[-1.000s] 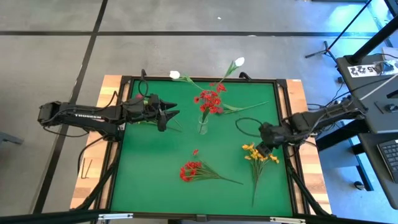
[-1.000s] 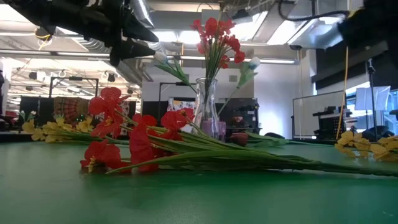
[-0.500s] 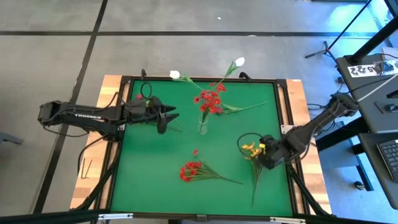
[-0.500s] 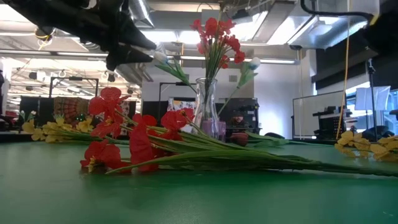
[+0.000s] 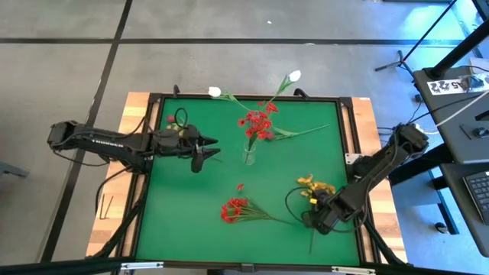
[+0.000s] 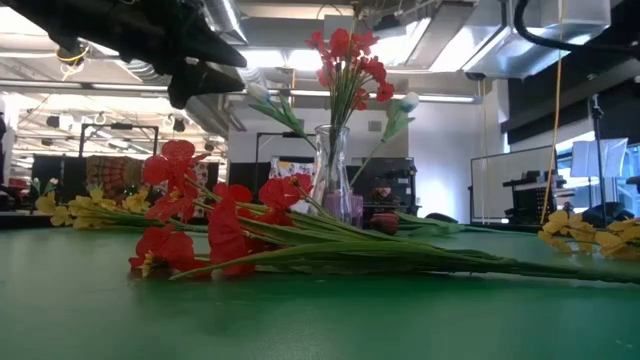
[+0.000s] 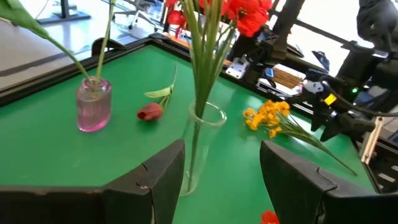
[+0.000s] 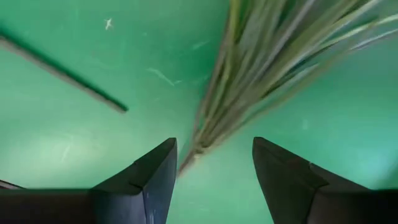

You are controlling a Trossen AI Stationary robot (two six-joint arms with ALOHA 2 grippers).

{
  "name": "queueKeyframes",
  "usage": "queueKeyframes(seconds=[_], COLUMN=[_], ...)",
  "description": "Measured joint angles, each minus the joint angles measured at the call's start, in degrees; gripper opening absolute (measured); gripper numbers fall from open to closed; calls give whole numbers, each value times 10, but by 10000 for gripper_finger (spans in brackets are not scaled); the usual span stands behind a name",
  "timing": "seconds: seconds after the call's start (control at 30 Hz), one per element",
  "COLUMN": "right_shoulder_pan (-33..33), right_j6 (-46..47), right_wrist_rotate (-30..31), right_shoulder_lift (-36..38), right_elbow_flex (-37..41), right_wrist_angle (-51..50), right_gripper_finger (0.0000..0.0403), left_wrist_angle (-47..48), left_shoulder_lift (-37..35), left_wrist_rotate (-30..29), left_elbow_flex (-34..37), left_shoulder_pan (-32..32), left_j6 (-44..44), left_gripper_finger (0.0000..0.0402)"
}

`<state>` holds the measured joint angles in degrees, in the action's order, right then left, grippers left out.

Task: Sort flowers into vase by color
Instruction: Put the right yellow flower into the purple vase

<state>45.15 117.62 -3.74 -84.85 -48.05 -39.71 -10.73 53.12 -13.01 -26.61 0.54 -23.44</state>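
A clear glass vase (image 5: 249, 156) (image 7: 200, 146) stands mid-table and holds red flowers (image 5: 259, 124) upright. A red bunch (image 5: 233, 208) (image 6: 200, 228) lies flat near the table's near edge. A yellow-orange bunch (image 5: 313, 186) (image 7: 268, 116) lies right of it, its stems (image 8: 267, 62) running toward the near edge. White tulips (image 5: 215, 92) stand in a small pink vase (image 7: 93, 107), with a dark pink bud (image 7: 149, 112) lying beside it. My left gripper (image 5: 211, 144) (image 7: 221, 174) hovers open, left of the clear vase. My right gripper (image 5: 313, 221) (image 8: 214, 165) is open, its fingers on either side of the yellow stems where they join.
A raised black frame (image 5: 348, 137) borders the green mat. A thin dark stem (image 8: 62, 71) of the red bunch lies close beside my right gripper. A small red piece (image 5: 239, 186) lies on the mat above the red bunch. Bare mat lies on the near-left side (image 5: 179, 214).
My right gripper has moved from beside the yellow blooms toward the table's near edge, following the stems partway down, and has stayed open. The yellow bunch has kept its place.
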Motion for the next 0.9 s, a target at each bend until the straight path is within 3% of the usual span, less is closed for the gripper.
queueKeyframes(seconds=[0.37, 0.47, 0.6, 0.73, 0.9], right_shoulder_pan=[-2, -2, -1, -2, -1], right_j6=[6, -2, -10, -10, -3], right_wrist_rotate=[-5, -4, 16, 101, 208], right_shoulder_lift=[-85, -86, -76, -59, -16], right_elbow_flex=[-2, -2, 0, 1, 1], right_wrist_angle=[61, 53, 37, 20, -14], right_gripper_finger=[206, 176, 96, 18, 26], left_wrist_angle=[0, 0, 0, 0, -4], left_shoulder_lift=[0, 0, 0, 0, 0], left_wrist_rotate=[0, 0, 0, 0, 0], left_elbow_flex=[0, 0, 0, 0, 0], left_shoulder_pan=[-28, -33, -37, -36, -36], left_j6=[0, 0, 0, 0, -4], left_gripper_finger=[203, 203, 203, 203, 203])
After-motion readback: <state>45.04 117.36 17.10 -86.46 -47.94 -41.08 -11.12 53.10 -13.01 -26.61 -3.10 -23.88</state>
